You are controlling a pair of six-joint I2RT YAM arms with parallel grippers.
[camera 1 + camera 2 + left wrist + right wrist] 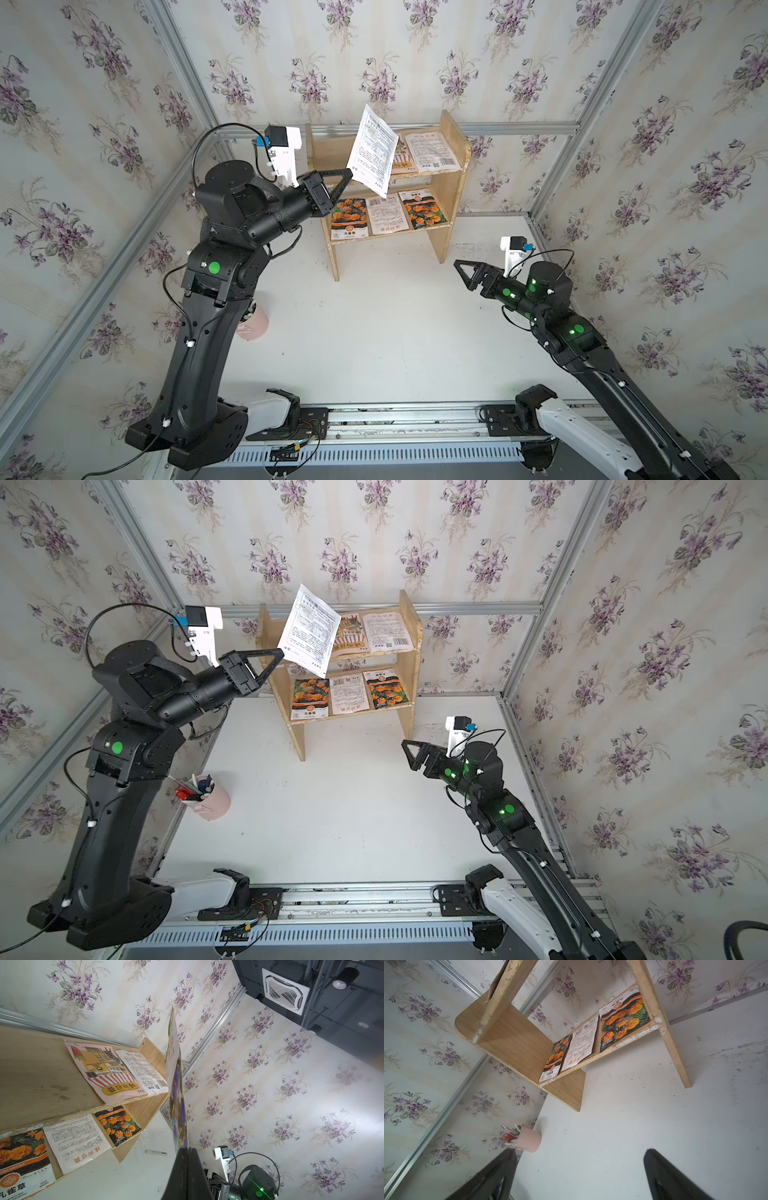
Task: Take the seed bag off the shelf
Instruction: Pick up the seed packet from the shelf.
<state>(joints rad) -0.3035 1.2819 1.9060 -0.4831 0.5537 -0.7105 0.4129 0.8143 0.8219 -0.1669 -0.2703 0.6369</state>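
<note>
Left claw [351,171] is pinched tight on the edge of the seed bag [372,151]. The bag hangs tilted in the air, just in front of the top tier of the shelf [452,195] at the back edge of the bench [374,332]. From above it half covers one of the two top-tier packets [432,151]. Three bottom-tier packets [384,214] lie side by side. There's one pink pen cup [214,800] near the left edge. Right claw [579,1150] is spread wide and empty over the right side.
</note>
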